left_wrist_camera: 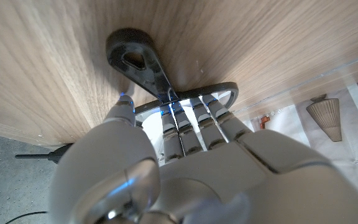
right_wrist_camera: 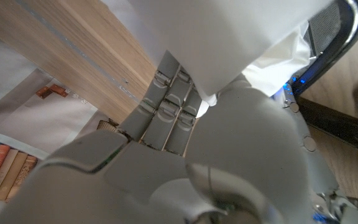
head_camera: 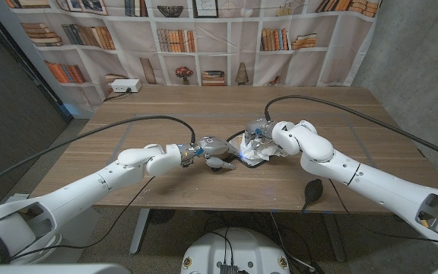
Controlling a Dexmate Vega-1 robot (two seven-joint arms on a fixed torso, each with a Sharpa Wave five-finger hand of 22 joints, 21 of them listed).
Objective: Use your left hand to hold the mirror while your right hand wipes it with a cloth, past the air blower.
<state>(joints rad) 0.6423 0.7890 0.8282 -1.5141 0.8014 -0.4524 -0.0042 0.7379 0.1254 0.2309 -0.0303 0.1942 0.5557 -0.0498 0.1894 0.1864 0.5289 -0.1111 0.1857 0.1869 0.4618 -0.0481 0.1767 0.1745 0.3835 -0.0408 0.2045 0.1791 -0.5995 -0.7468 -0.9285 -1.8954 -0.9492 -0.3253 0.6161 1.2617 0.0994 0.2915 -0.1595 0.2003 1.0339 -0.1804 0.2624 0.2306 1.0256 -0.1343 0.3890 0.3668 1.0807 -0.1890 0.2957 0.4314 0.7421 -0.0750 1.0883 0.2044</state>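
Left hand point(head_camera: 206, 147) pinned the mirror point(head_camera: 251, 157) by its handle at mid-desk point(head_camera: 166, 103), right hand point(head_camera: 265, 135) pinched the cloth point(head_camera: 268, 152) on the glass; judgement: keep the handle clamped, wipe flat with light pressure, air blower point(head_camera: 312, 190) lay nearer the robot.

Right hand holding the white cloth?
Yes: the right hand grips the white cloth, its fingers wrapped around the fabric.
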